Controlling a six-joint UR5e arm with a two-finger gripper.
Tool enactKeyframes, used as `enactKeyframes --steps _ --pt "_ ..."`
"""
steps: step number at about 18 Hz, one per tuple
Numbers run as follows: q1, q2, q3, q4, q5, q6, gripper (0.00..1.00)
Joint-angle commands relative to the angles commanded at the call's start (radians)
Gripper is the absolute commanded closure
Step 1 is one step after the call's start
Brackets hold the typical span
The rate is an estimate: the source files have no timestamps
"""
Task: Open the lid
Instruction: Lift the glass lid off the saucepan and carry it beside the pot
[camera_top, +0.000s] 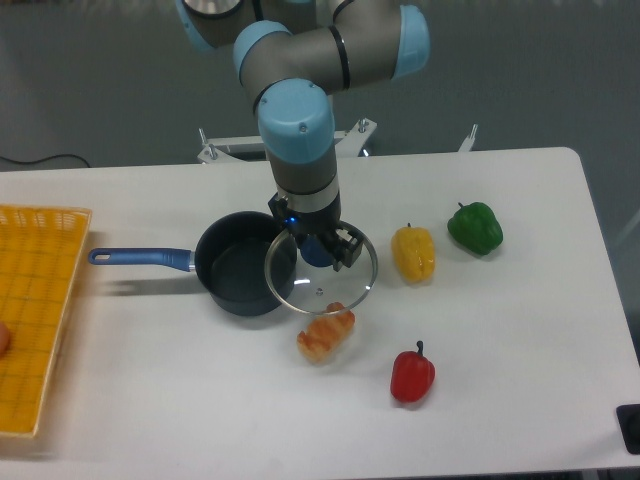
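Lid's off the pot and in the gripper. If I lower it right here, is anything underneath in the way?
Yes. The bread piece lies on the table under the near rim of the lid, and the saucepan sits under its left edge. The gripper holds the knob.

Yellow pepper, green pepper, red pepper, bread, orange basket

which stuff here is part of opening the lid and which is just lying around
Part of the job:
glass lid, held by its blue knob
gripper
dark blue saucepan, now mostly uncovered

Just lying about:
yellow pepper
green pepper
red pepper
bread piece
yellow basket
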Motion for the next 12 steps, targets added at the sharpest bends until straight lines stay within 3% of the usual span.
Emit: enactKeyframes --steps 12 --pt "0.021 -0.012 0.005 0.002 0.003 0.002 0.56"
